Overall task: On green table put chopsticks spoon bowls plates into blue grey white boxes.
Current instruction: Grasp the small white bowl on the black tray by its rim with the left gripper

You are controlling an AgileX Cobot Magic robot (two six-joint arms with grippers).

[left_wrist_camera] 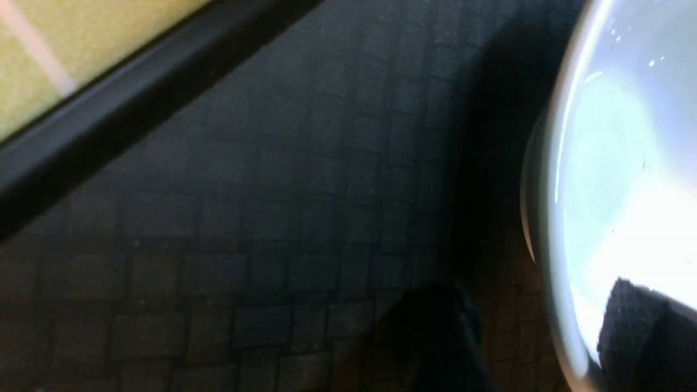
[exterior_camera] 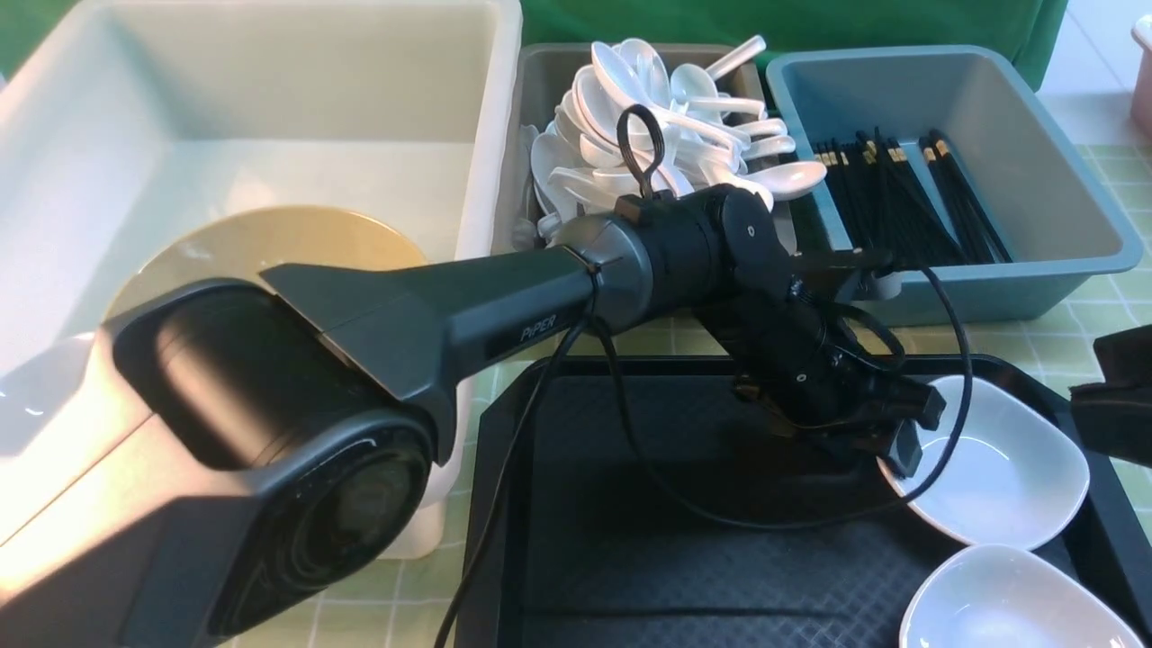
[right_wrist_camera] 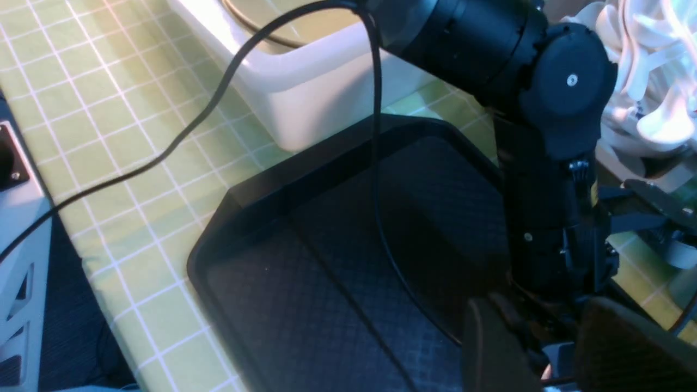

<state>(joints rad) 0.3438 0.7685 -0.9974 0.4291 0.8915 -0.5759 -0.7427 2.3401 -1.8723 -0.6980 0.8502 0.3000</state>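
Nearest to us, two plates are sitting on the right side of the black tray. Both are small, glossy white, shallow and rounded-square. The nearer plate is lying at the tray's front right corner. The farther plate is lying just behind it, and we cannot tell whether the two are touching.

The left arm is reaching across the tray from the left, its forearm running roughly level and its wrist bending down toward the farther plate. The left gripper is straddling that plate's left rim with its jaws apart. In the left wrist view one finger is hovering over the plate's hollow and the other is standing outside the rim, above the tray floor.

The right gripper is hanging at the right edge, over the tray's right rim. Its jaws are standing partly apart, and we are seeing nothing between them.

Three boxes are standing on the green table, two behind the tray and the white tub to its left:
- The white tub is holding a wide tan bowl, partly hidden by the arm.
- The grey box is heaped with glossy white spoons.
- The blue box is holding black chopsticks with gold bands.
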